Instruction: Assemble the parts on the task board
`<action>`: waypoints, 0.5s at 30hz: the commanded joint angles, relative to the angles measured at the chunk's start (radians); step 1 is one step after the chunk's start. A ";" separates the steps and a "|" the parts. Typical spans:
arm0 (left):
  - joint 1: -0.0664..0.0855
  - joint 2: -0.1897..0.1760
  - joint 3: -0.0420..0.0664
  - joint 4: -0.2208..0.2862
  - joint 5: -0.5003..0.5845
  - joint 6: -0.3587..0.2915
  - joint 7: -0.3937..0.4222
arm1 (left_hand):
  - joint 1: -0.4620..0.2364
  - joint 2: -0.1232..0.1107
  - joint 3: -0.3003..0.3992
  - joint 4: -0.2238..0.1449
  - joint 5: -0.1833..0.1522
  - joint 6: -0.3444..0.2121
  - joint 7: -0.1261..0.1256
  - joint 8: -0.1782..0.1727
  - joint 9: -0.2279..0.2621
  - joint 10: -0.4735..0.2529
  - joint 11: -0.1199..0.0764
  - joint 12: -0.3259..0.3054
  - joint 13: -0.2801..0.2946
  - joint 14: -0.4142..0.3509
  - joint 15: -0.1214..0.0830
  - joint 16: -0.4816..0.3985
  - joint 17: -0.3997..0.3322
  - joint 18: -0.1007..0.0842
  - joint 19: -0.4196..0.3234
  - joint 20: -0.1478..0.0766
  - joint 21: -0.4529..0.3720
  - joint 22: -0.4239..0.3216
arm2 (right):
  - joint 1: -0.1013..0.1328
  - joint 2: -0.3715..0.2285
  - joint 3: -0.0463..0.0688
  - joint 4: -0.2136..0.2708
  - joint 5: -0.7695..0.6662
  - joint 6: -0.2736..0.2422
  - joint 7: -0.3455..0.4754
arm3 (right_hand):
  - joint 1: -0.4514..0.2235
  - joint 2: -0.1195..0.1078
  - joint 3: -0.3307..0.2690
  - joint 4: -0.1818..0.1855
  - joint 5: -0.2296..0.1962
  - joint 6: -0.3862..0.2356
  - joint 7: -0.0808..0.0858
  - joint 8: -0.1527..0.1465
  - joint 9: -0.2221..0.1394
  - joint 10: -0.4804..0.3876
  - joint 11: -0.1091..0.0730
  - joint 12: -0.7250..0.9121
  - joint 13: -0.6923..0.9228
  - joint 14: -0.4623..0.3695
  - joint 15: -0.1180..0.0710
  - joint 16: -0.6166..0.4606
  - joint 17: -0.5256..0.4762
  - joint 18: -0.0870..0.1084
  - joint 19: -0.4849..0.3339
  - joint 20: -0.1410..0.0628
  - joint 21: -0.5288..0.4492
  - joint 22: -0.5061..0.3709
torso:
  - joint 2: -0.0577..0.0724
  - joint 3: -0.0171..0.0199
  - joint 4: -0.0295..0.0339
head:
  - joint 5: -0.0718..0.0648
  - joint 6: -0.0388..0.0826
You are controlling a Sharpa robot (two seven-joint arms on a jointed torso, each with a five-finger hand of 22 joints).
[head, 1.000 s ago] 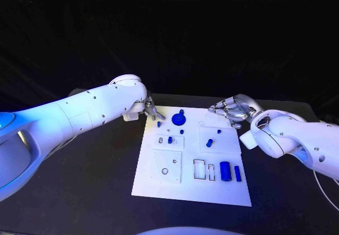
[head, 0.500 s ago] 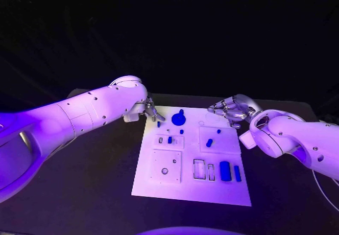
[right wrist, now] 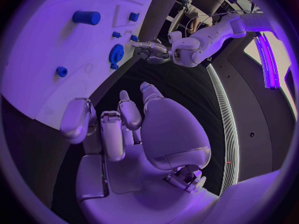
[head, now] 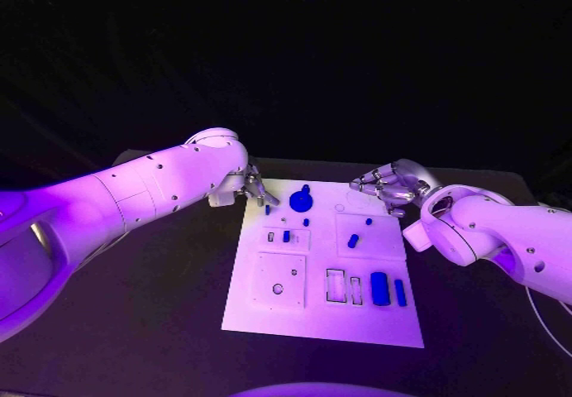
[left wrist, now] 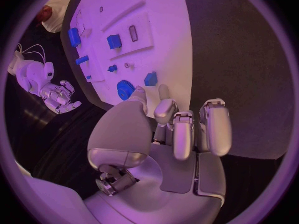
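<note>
The white task board (head: 277, 310) lies in the middle of the black table. A blue gear (head: 301, 198) sits near its far edge, with small blue parts (head: 353, 241) below it and two longer blue pieces (head: 380, 288) at the near right. My left hand (head: 253, 188) hovers at the board's far left corner, fingers loosely bent and apart, holding nothing. My right hand (head: 388, 186) hangs over the far right corner, also holding nothing. The left wrist view shows my left hand (left wrist: 181, 129), the gear (left wrist: 126, 89) and the board (left wrist: 163, 15). The right wrist view shows my right hand (right wrist: 118, 124) and the gear (right wrist: 116, 52).
Bare black table (head: 155, 314) surrounds the board on all sides. White recessed panels (head: 283, 281) and slotted frames (head: 337, 285) cover the board's near half. A blue cylinder (right wrist: 86, 17) lies on the board in the right wrist view.
</note>
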 commanded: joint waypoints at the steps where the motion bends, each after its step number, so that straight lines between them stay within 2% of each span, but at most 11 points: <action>1: 0.000 -0.001 0.000 0.006 0.015 0.032 0.017 | 0.001 0.005 0.000 -0.004 0.002 0.007 -0.001 0.005 0.001 0.002 -0.001 0.003 -0.001 0.107 -0.007 0.002 0.263 -0.015 0.014 -0.005 0.005 0.094 | -0.001 0.001 0.000 0.000 -0.002 0.014 0.001 | 0.006 0.005 -0.006 0.001 0.001 -0.006 0.000 -0.004 0.002 -0.004 0.001 0.007 0.001 0.081 0.001 -0.005 0.163 0.019 -0.002 0.001 -0.006 0.001 | 0.001 0.0001 -0.0005 | 0.001 -0.001; 11: 0.000 -0.011 0.000 0.015 0.023 0.039 0.015 | -0.001 0.004 -0.001 -0.002 0.001 0.005 -0.001 0.007 0.003 0.001 -0.001 0.002 -0.002 0.107 -0.008 0.002 0.263 -0.015 0.014 -0.006 0.003 0.093 | -0.001 0.001 -0.001 -0.002 -0.003 0.015 -0.001 | 0.008 0.004 -0.007 0.000 0.000 -0.006 0.000 -0.004 0.002 -0.004 0.001 0.007 0.001 0.081 0.001 -0.005 0.163 0.019 -0.002 0.001 -0.006 0.001 | 0.000 0.0003 0.0003 | 0.000 -0.003; 15: 0.000 -0.013 0.000 0.018 0.024 0.045 0.016 | -0.001 0.003 -0.001 -0.002 0.001 0.005 -0.001 0.007 0.004 0.002 -0.001 0.003 -0.001 0.107 -0.008 0.002 0.263 -0.015 0.014 -0.006 0.004 0.093 | -0.002 0.001 -0.001 -0.002 -0.003 0.016 -0.001 | 0.009 0.004 -0.007 0.000 0.000 -0.006 0.000 -0.004 0.002 -0.003 0.001 0.008 0.002 0.082 0.001 -0.004 0.164 0.019 -0.002 0.001 -0.006 0.001 | 0.000 -0.0004 0.0001 | -0.006 -0.003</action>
